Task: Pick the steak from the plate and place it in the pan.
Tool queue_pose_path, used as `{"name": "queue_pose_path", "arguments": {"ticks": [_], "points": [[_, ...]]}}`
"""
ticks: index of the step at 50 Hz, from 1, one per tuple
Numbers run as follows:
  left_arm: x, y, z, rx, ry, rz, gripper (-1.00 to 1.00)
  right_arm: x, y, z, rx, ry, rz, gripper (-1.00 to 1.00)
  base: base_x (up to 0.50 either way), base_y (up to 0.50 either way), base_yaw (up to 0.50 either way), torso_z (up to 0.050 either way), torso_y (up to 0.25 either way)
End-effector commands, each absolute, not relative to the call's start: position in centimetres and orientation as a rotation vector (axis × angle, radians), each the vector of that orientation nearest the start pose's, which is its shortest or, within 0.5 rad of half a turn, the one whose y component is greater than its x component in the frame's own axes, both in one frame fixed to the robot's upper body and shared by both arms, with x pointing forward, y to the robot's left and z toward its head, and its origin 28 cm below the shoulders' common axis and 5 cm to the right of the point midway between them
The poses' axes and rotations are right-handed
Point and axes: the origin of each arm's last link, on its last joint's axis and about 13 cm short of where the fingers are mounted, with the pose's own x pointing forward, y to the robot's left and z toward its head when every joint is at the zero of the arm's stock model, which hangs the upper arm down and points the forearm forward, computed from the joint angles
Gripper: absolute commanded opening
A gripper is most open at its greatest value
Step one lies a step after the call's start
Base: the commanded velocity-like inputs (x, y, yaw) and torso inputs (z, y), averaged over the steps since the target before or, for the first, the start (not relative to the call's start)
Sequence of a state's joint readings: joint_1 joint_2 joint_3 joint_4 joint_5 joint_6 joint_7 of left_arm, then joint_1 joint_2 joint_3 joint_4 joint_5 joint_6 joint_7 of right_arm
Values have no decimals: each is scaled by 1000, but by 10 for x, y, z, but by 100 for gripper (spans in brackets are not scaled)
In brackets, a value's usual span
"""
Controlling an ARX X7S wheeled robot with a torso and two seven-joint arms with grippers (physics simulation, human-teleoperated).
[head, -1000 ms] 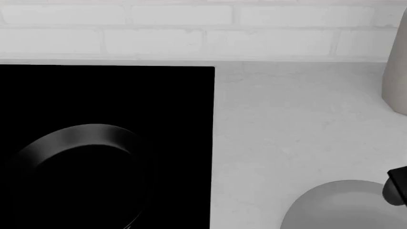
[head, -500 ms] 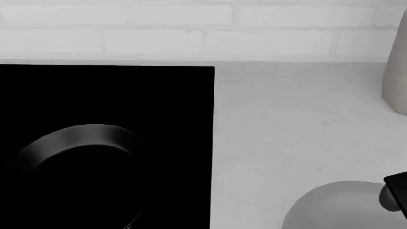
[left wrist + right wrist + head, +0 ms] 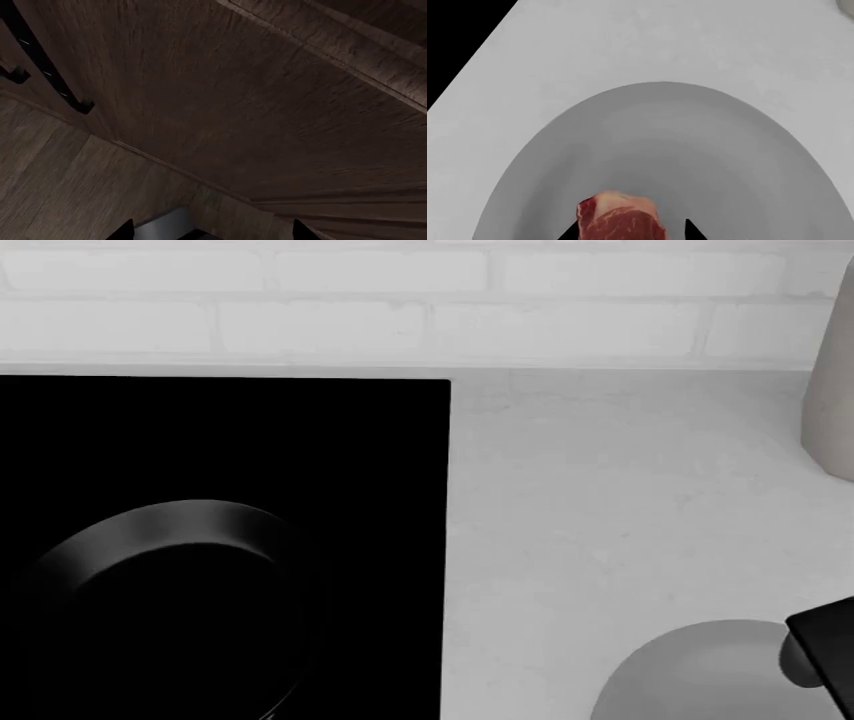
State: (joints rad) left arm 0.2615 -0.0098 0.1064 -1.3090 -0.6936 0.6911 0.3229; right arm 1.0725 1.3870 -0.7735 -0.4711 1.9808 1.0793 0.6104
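Observation:
In the right wrist view the steak (image 3: 620,216), red with pale fat, sits between the fingertips of my right gripper (image 3: 628,233), whose jaws are narrowed around it over the light-grey plate (image 3: 680,135). In the head view only a black part of that gripper (image 3: 827,645) shows at the right edge above the plate (image 3: 694,675); the steak is hidden there. The black pan (image 3: 200,515) sits on the cooktop at lower left, its handle out of view. My left gripper (image 3: 210,236) is open and empty, facing dark wooden cabinet panels.
The flat black cooktop (image 3: 267,430) fills the left of the head view, the light counter (image 3: 601,490) the right. A grey vessel (image 3: 834,390) stands at the far right edge. A white brick wall (image 3: 400,300) runs behind. A black cabinet handle (image 3: 47,65) shows in the left wrist view.
The right gripper's black body has come further into the head view from the right edge, over the plate. Pan and plate have not moved.

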Motion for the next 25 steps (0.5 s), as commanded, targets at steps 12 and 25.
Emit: {"name": "queue_pose_path", "arguments": {"ticks": [12,25], "points": [[-55,216,-152,-413,801,238,100,164,-207,309,-339,642,250,-100,0,0,0,0,0],[-55,216,-152,-417,802,235,100,177,-185,354,-422,526,293,-100,0,0,0,0,1]]}}
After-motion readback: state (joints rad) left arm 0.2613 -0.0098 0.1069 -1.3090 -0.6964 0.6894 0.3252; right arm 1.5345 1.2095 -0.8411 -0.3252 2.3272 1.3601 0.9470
